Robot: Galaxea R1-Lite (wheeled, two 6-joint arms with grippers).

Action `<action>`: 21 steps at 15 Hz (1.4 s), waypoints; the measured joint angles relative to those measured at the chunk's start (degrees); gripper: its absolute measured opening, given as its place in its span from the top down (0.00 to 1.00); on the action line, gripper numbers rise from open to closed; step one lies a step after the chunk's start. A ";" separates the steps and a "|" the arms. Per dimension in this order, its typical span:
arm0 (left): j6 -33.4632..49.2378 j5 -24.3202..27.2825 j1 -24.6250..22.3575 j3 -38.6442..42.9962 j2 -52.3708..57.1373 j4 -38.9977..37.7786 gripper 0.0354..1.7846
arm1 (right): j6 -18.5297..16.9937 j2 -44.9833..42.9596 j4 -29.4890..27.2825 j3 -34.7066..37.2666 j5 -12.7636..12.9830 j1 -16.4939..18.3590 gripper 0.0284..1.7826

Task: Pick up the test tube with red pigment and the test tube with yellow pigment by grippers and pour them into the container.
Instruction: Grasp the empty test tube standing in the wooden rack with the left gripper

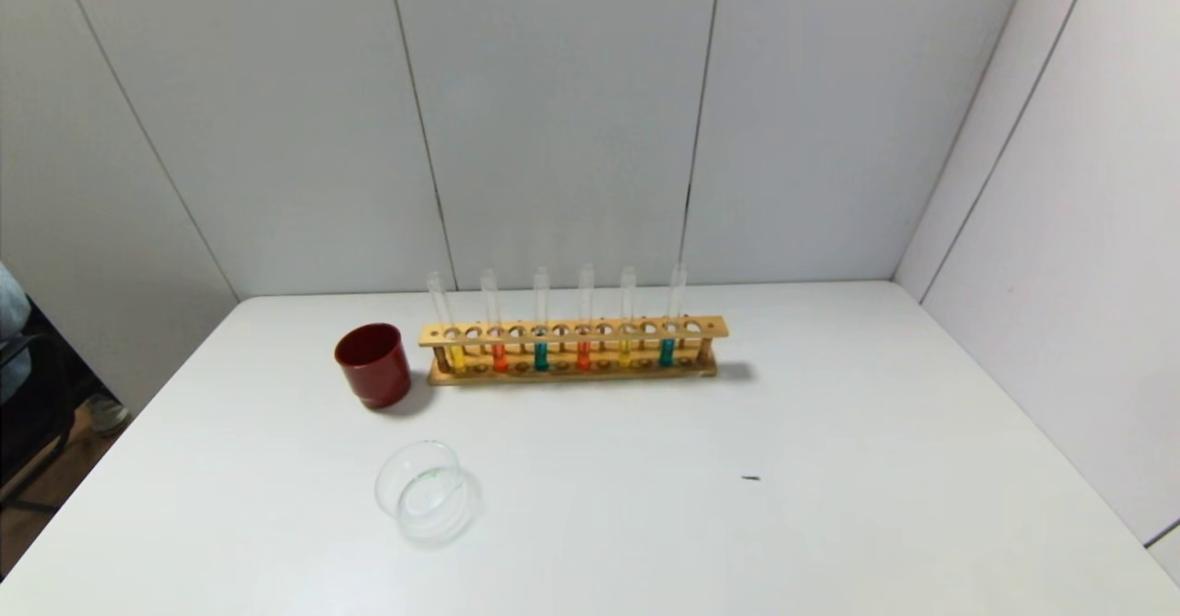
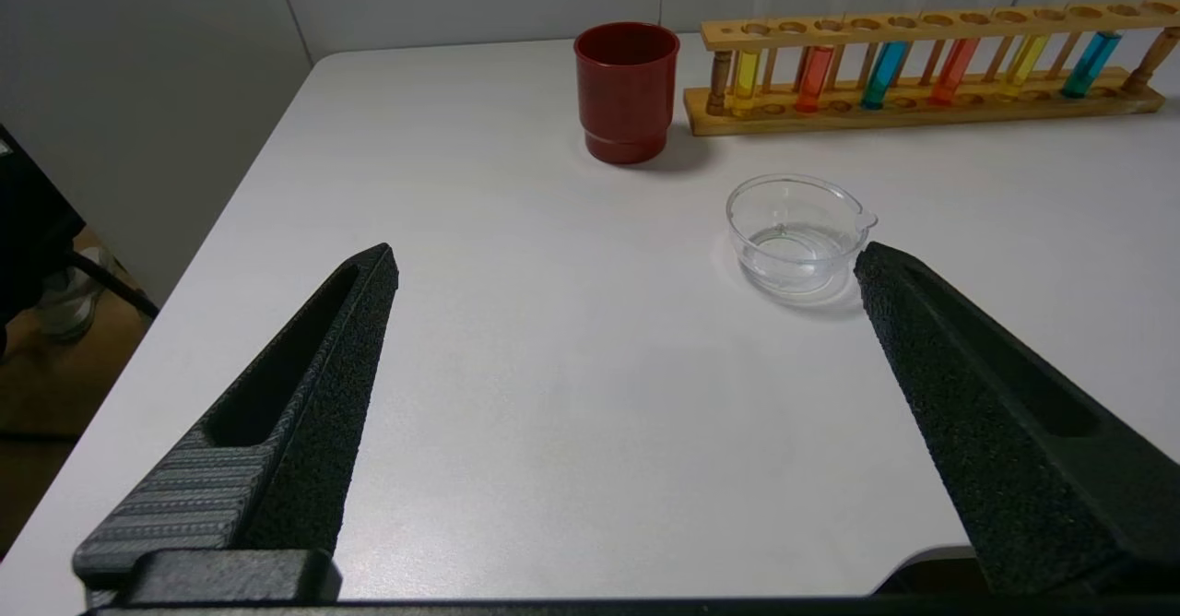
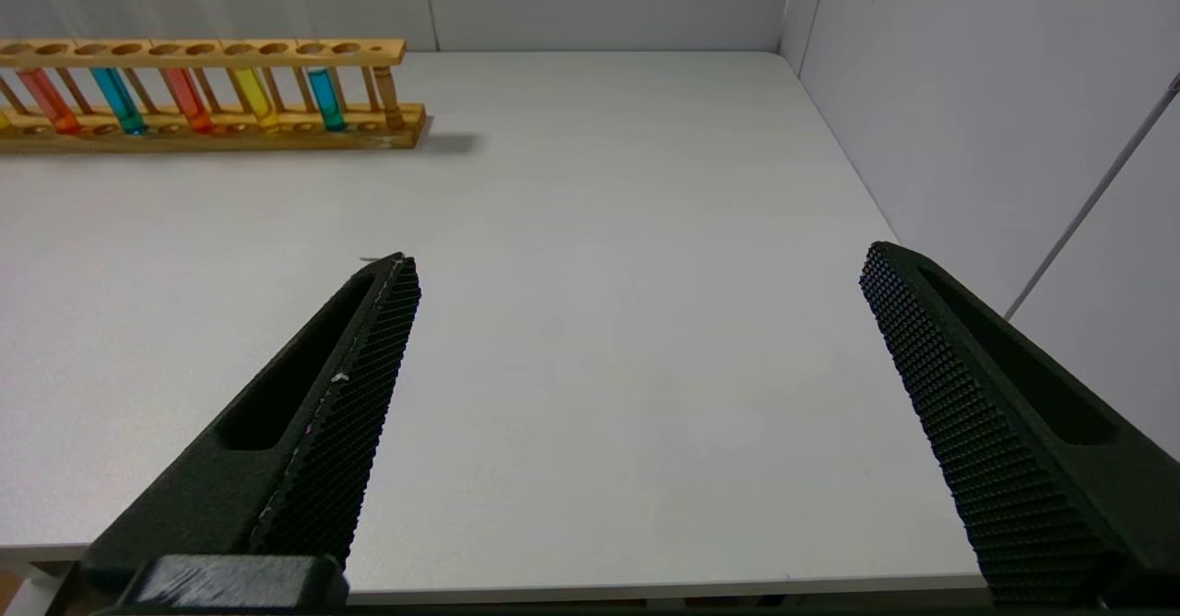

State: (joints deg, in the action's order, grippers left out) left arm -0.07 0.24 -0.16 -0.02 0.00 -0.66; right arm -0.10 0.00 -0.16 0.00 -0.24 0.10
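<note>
a white table (image 1: 830, 505) seen from above. a wooden rack (image 1: 573, 349) near the back wall holds six upright tubes: yellow, red, teal, red, yellow, teal. the red tube (image 1: 499, 356) and yellow tube (image 1: 456, 358) stand at the rack's left end, beside a dark red cup (image 1: 372, 365). the clear glass container (image 1: 424, 491) sits nearer the robot, apart from both. the left gripper (image 2: 627, 266) and right gripper (image 3: 636, 270) hover well above the table's near edge, fingers spread wide and empty (neither shows in the head view). a good pick would come down over one tube's bare upper glass, clear of its neighbours. the table's right half lies bare.
</note>
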 joint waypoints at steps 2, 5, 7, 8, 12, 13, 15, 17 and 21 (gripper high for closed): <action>-0.02 0.00 0.00 0.00 0.00 0.02 0.02 | 0.00 0.00 -0.02 0.00 0.00 0.00 0.02; 0.23 -0.09 0.02 0.00 0.00 0.04 0.02 | 0.00 0.00 -0.02 0.00 0.02 0.00 0.02; 0.21 0.00 0.11 0.00 0.00 0.06 0.02 | 0.00 0.00 -0.02 0.00 0.00 0.00 0.02; -0.04 0.00 0.13 0.00 0.00 0.13 0.02 | 0.00 0.00 -0.02 0.00 0.00 0.00 0.02; -1.72 1.49 0.16 -3.67 -0.41 4.04 0.02 | 0.00 0.00 -0.02 0.00 0.00 0.00 0.02; -1.30 2.91 0.16 -6.95 -1.07 6.58 0.02 | 0.00 0.00 -0.02 0.00 0.00 0.00 0.02; -0.39 6.58 0.23 -15.13 -4.85 12.48 0.02 | 0.00 0.00 -0.02 0.00 0.02 0.00 0.02; -0.06 8.37 0.29 -21.66 -11.35 14.79 0.02 | 0.00 0.00 -0.02 0.00 0.02 0.00 0.02; 0.07 9.40 0.40 -32.72 -31.98 9.73 0.02 | 0.02 0.00 -0.02 0.00 0.00 0.00 0.02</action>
State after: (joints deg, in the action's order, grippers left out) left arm 0.00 9.64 0.24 -32.74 -31.98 9.07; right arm -0.07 0.00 -0.18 0.00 -0.24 0.10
